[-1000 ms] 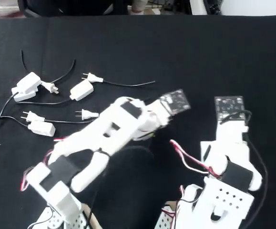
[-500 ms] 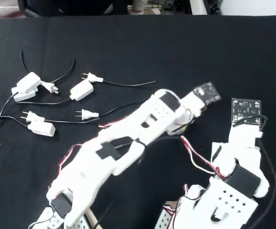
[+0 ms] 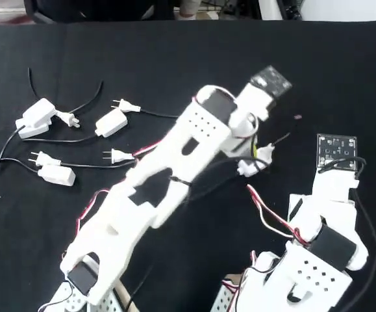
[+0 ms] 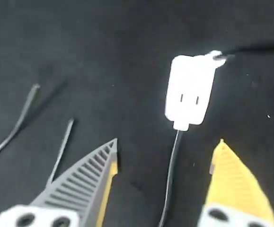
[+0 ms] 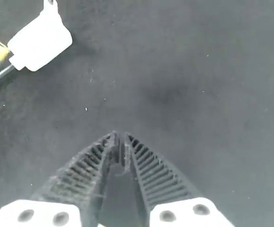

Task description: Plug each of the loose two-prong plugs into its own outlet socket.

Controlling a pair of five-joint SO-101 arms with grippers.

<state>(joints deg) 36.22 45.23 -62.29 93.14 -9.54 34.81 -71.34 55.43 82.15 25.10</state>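
Outlet socket (image 4: 188, 90) lies on the table (image 3: 175, 58) just off your left gripper (image 4: 167, 143), fingers spread and empty, long axis and cord (image 4: 171, 165) lined with their gap; from overhead, 9 o'clock of the clenched right gripper (image 5: 119, 136), left arm nearer.

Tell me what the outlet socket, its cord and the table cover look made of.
Outlet socket: white moulded plastic, smooth and slightly glossy, judging by its rounded edges and sheen.
Cord: thin, dark, matte; likely rubber or vinyl sheathing.
Table cover: black cloth, probably felt-like; matte with faint lint specks.
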